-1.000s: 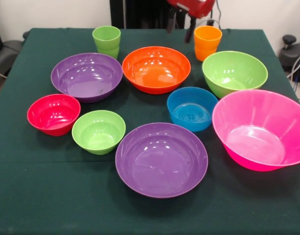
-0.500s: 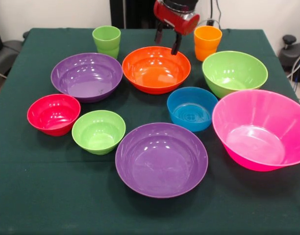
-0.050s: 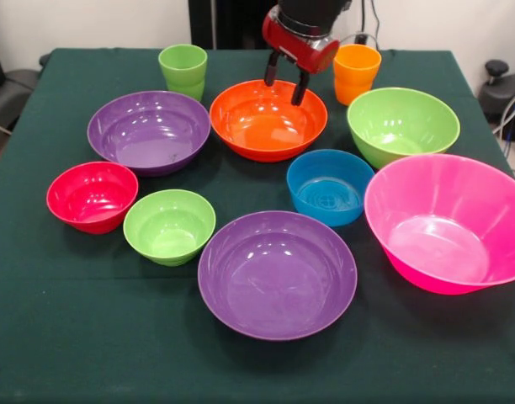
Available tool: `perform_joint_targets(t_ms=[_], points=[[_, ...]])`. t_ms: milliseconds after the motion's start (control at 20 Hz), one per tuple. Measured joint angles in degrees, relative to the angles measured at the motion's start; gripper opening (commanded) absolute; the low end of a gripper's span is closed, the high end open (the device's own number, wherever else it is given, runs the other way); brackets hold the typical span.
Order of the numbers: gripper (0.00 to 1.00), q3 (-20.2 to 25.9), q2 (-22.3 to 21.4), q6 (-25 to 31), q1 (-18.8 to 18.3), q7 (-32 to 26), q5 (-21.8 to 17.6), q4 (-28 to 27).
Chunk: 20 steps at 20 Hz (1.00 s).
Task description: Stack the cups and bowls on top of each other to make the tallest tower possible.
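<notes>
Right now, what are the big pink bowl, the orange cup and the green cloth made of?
The pink bowl looks like glossy plastic: bright, even colour with shiny light spots inside. The orange cup seems to be the same smooth plastic, though its shine is fainter. The green cloth looks like soft, dull fabric, maybe felt: it shows no shine at all.

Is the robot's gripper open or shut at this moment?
Open. The gripper shows two dark fingers apart, empty, over the orange bowl.
</notes>
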Motion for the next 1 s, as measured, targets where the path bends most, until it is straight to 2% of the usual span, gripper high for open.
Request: perform_joint_targets(t_ms=[1000], points=[[1.0,-0.97,-2.6,0.06,1.42,0.0,0.92,-1.41]])
